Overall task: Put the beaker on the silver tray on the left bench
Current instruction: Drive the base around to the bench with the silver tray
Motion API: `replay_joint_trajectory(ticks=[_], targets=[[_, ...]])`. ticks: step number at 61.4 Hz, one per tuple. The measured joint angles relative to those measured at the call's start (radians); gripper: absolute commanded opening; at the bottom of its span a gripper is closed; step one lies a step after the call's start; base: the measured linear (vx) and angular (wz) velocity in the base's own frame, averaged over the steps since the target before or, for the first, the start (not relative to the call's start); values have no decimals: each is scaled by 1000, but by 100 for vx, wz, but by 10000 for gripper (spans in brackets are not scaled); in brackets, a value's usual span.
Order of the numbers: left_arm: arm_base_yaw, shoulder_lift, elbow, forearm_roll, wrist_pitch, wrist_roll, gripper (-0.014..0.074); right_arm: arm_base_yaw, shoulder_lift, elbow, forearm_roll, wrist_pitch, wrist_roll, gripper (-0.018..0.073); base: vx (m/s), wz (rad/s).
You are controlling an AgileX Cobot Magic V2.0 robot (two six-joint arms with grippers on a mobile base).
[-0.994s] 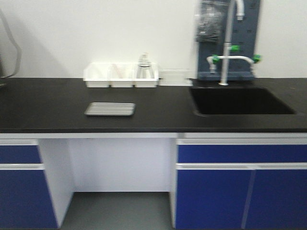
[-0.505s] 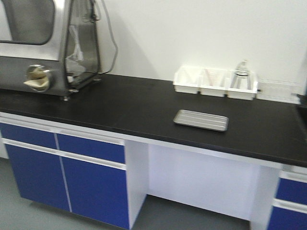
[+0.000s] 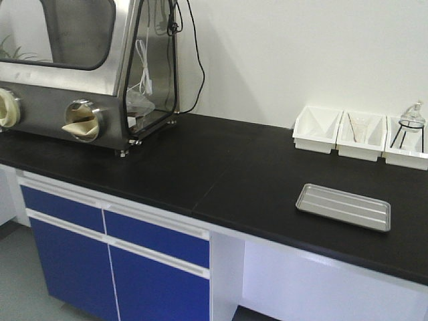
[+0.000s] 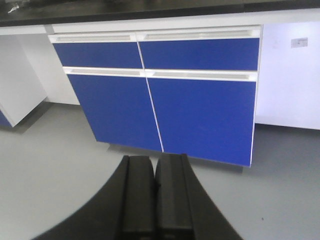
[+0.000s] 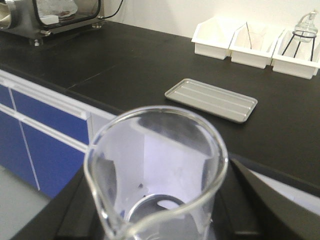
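Shifted rightward in front view: the shallow silver metal tray (image 3: pixel 344 207). Right end effector (image 5: pixel 160 227) pinches the small clear glass beaker (image 5: pixel 116 165) upright for carrying; left end effector (image 4: pixel 154 195) pressed together, idle.

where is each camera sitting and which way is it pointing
Exterior front-facing: set back from the wide matte black bench, looking down across it at the shallow shiny silver metal tray and white plastic bins; no robot part shows.
Left wrist: behind the left hand, low, facing blue cabinet doors and grey floor; that hand, shut, fills the bottom edge.
Right wrist: behind the right hand, looking over the small clear glass beaker it grips, toward the bench.
Shared: exterior and right wrist both show tray and bins.
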Motion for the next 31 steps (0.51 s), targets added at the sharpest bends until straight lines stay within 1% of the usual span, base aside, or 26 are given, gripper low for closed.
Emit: replay_joint_trajectory(ticks=[16, 31], targets=[[0, 0, 0, 0, 0, 0, 1, 0, 0, 0, 0, 0, 0, -11, 40, -17], [0, 0, 0, 0, 0, 0, 1, 0, 0, 0, 0, 0, 0, -11, 37, -31]])
